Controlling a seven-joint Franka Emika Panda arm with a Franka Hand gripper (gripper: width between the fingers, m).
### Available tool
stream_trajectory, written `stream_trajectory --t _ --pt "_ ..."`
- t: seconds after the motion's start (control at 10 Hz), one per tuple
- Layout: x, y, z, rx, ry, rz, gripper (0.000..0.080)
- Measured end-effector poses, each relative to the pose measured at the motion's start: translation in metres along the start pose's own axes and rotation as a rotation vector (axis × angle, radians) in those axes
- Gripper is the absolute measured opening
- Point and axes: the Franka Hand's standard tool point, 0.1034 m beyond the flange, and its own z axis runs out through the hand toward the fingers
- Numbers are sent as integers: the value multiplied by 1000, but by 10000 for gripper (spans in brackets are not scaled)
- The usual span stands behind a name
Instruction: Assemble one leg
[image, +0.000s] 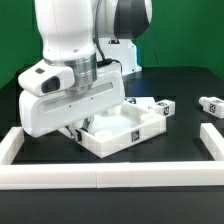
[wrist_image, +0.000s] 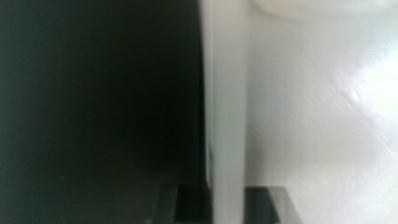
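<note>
The large white square tabletop (image: 135, 127) lies tray-like on the black table. My gripper (image: 78, 128) is at its side on the exterior view's left, with the fingers down over its rim. In the wrist view the rim wall (wrist_image: 221, 100) runs straight between my two dark fingertips (wrist_image: 189, 205), which press against it from both sides at the gripper (wrist_image: 226, 205). One small white tagged leg (image: 161, 106) lies just beyond the tabletop's far corner on the exterior view's right. Another leg (image: 213, 103) lies farther toward the exterior view's right.
A low white rail (image: 100, 178) runs along the front of the table, with side pieces on the exterior view's left (image: 9, 146) and right (image: 212, 138). The arm's white body (image: 70, 60) hides the table's back on the exterior view's left.
</note>
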Motion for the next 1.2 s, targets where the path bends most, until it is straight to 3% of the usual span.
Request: stream_trajectory --t 0.3,0.6,0.8,1.0,1.2 --pt "13 3 -4 -2 13 204 54" --pt "47 15 -16 70 -45 441 54" --pt "68 -1 -11 89 -104 530 54" --pt "87 -25 -1 79 -140 534 54" --pt "90 -29 -1 63 -156 576 54"
